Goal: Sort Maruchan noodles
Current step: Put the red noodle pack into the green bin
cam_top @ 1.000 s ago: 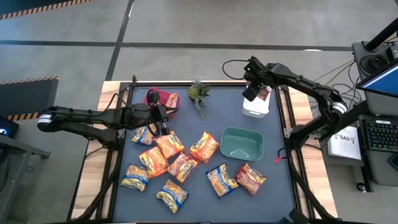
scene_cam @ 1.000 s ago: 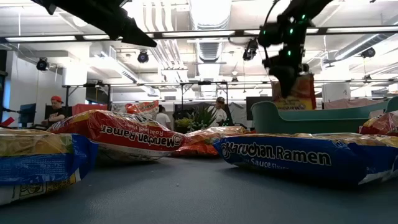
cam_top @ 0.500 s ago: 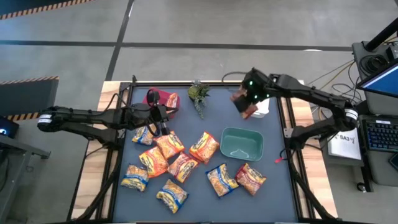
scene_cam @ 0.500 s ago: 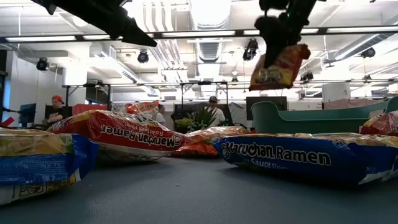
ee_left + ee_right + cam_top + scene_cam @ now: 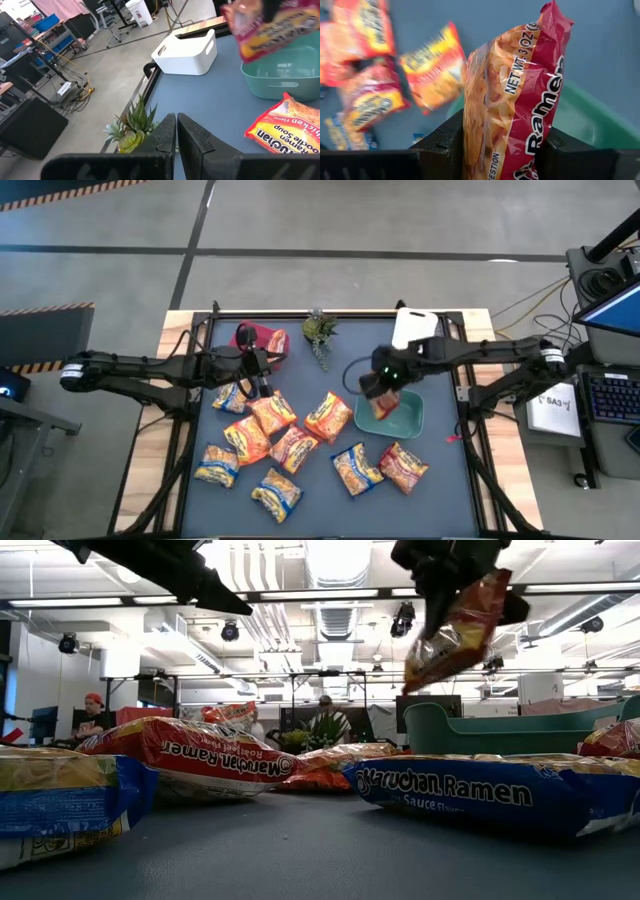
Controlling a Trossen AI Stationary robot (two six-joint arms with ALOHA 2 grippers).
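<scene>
My right gripper (image 5: 380, 387) is shut on a red Maruchan noodles packet (image 5: 385, 409) and holds it in the air over the teal bin (image 5: 412, 423). The low view shows that packet (image 5: 455, 628) hanging tilted under the gripper (image 5: 447, 575). Several more packets, among them an orange one (image 5: 328, 416) and a yellow-and-blue one (image 5: 217, 465), lie flat on the dark mat. My left gripper (image 5: 262, 383) waits shut and holding nothing above the packets at the left; its wrist view shows the fingers (image 5: 176, 135) pressed together. My right gripper pinches the red packet between its two fingers (image 5: 440, 145), which sit on either side of one end (image 5: 495, 150). They come at it slanting down from above. The packet sticks out past the fingers and hangs tilted, lifted clear above the teal bin.
A white bin (image 5: 413, 328) stands at the far right and a red bin (image 5: 258, 338) with a packet in it at the far left. Between them is a small green plant (image 5: 320, 330). People and desks show in the room behind the table.
My right gripper has swung from above the white bin toward the table's near side and left, and now stands over the teal bin. It has rolled on the way and stayed shut on the red packet, which has travelled with it, clear of everything.
</scene>
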